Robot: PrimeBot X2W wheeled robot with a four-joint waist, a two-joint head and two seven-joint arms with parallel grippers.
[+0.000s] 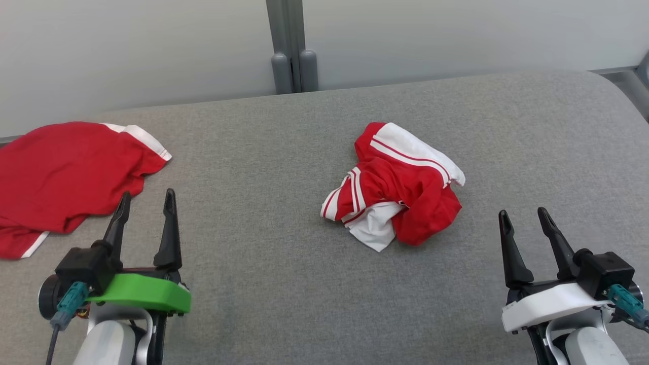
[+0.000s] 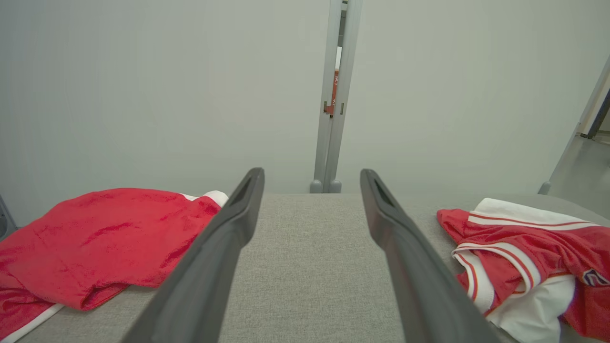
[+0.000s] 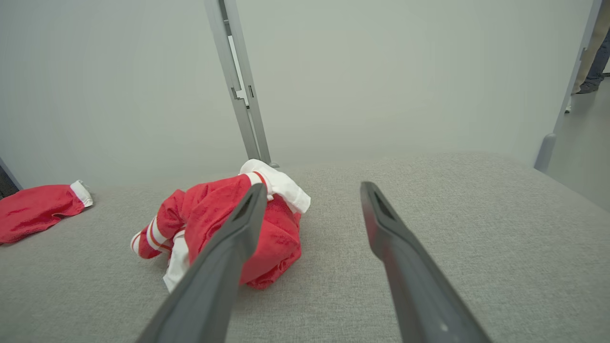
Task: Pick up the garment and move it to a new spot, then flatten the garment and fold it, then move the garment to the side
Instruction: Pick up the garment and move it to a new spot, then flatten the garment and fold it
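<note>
A crumpled red garment with white stripes and white panels [image 1: 395,185] lies bunched near the middle of the grey padded table [image 1: 284,284]. The left wrist view has it at the right [image 2: 524,252], the right wrist view at the left centre [image 3: 224,224]. My left gripper [image 1: 147,200] stands open at the lower left, well left of the garment, fingers empty [image 2: 310,176]. At the lower right my right gripper [image 1: 524,215] is open too, with nothing between its fingers [image 3: 312,190], a little right of and nearer than the garment.
A second red garment with white trim [image 1: 66,177] is spread at the table's left edge, just beyond my left fingertips [image 2: 95,243]. A pale wall with a grey post [image 1: 291,45] runs behind the table. The table's right corner is rounded [image 1: 608,86].
</note>
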